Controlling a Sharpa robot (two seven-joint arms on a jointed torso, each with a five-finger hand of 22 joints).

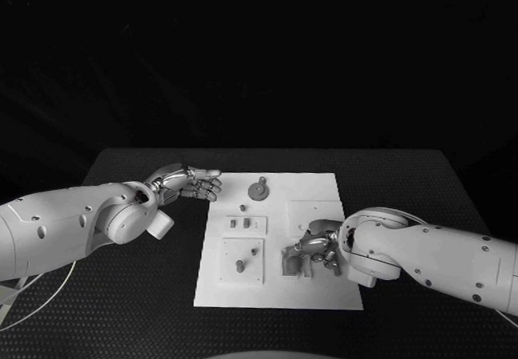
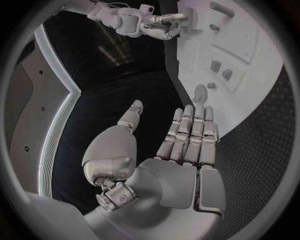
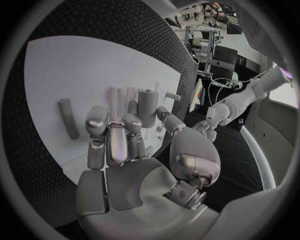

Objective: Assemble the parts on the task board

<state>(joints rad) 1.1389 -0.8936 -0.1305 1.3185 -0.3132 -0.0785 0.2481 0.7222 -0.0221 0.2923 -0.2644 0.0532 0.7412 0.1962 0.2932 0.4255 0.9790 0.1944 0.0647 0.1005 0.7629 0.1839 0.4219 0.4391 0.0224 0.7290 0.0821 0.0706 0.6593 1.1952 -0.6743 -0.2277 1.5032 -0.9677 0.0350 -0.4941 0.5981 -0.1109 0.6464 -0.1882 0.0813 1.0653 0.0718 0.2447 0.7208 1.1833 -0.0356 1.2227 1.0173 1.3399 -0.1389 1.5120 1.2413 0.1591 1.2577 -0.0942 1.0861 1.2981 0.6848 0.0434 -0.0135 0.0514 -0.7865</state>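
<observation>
— Parts lay where, exactly?

— Small parts point(image 1: 247, 224) sat in recesses on the white task board point(image 1: 323, 298) at mid-table; a round one point(image 1: 258, 190) lay near its far edge.

— And the hands?

— The right hand point(image 1: 313, 247) hovered over the board's right side, fingers curled around an upright peg point(image 3: 147, 107); whether they gripped it I couldn't tell. The left hand point(image 1: 188, 182) rested just off the board's far-left corner, fingers straight and together, holding nothing.

— Which step?

— Probably seating or grasping that peg. The next move called for firm closure and straight alignment over its socket
</observation>
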